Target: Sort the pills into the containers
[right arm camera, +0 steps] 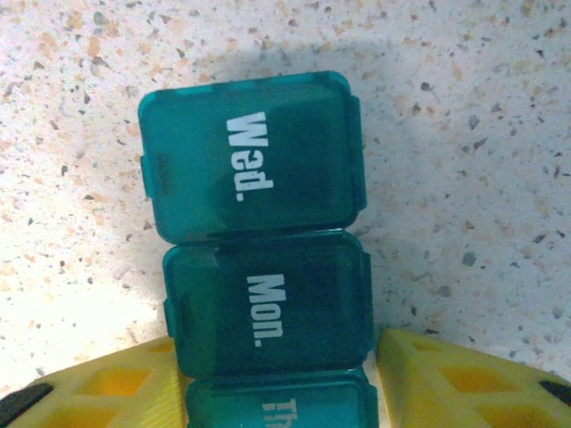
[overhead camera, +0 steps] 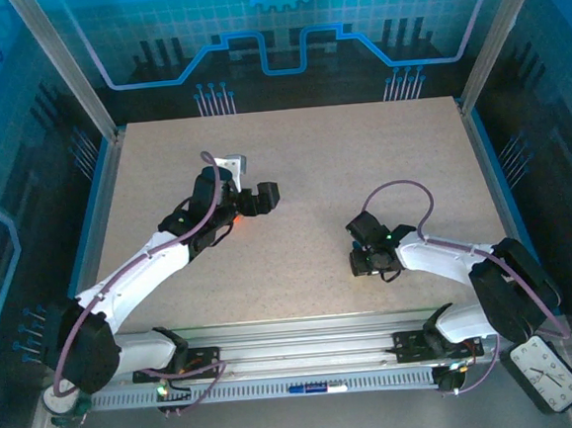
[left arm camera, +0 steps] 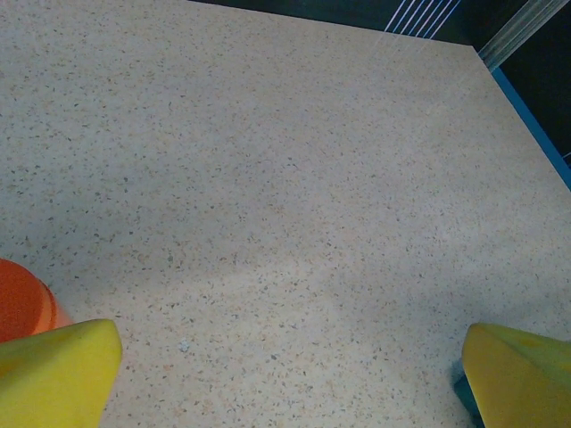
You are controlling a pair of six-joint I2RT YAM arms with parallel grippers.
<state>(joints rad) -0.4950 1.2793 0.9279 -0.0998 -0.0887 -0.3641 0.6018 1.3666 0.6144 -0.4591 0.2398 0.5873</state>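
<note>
the dark-teal pill box (right arm camera: 259, 232) lies flat on the speckled bench (right arm camera: 464, 134), and every lid i can see is down. from the right wrist, three square compartments run in a row toward the camera. the "wed." lid (right arm camera: 250, 156) is at the box's far end and the "mon." lid (right arm camera: 266, 308) comes next. a third lid (right arm camera: 281, 406) is cut off by the frame, its lettering starting "th".

the right jaws straddle the box at that near part. one yellow finger (right arm camera: 107, 388) sits close against the box's left side and the other just beside its right side. whether they are actually clenched on the box i cannot tell. from above, the right arm (overhead camera: 438, 261) bends down over the box, which sits under its wrist.

the left arm (overhead camera: 141, 265) reaches out well apart from the box, off to the box's left. the left jaws hang released, spread wide. their yellow fingers (left arm camera: 53, 370) sit at opposite lower corners of the wrist view with bare bench between. an orange object (left arm camera: 22, 299) peeks out just behind the left one.
</note>
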